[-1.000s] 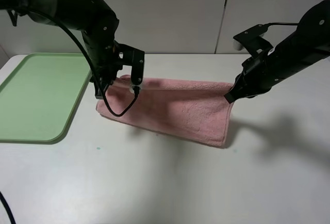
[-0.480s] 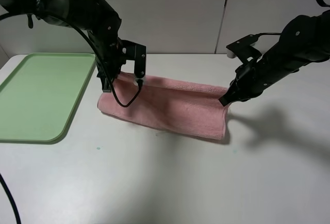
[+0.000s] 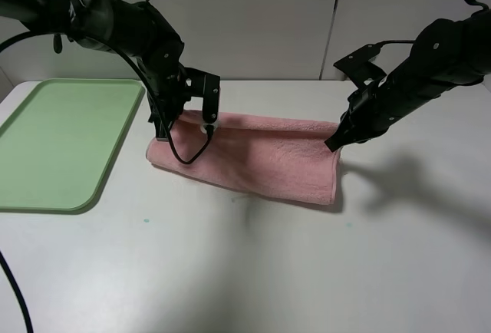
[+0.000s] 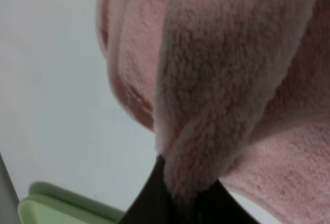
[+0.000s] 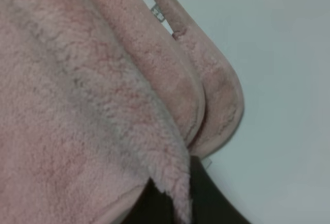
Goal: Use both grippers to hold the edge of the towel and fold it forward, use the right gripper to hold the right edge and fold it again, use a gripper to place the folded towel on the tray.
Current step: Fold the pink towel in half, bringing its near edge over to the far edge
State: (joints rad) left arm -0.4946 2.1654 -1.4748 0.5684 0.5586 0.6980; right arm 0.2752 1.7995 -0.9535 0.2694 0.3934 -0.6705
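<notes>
The white surface carries the tray on the left. The towel lies near the middle, close to the tray but apart from it. The towel is a long doubled band, and its near side looks like a rounded fold. Its two far corners are raised a little off the surface.

The left end effector is clamped on the far left corner, and its wrist view shows pink pile pinched between closed jaws. The right end effector grips the far right corner the same way. Beside it in its wrist view, the stitched edge curves in stacked layers.

The first fold looks all but finished: the held hem appears carried over to the far side, yet neither grip has let go. What is left is to lay the corners down, make the second fold from the right, and move the towel onto the tray.
</notes>
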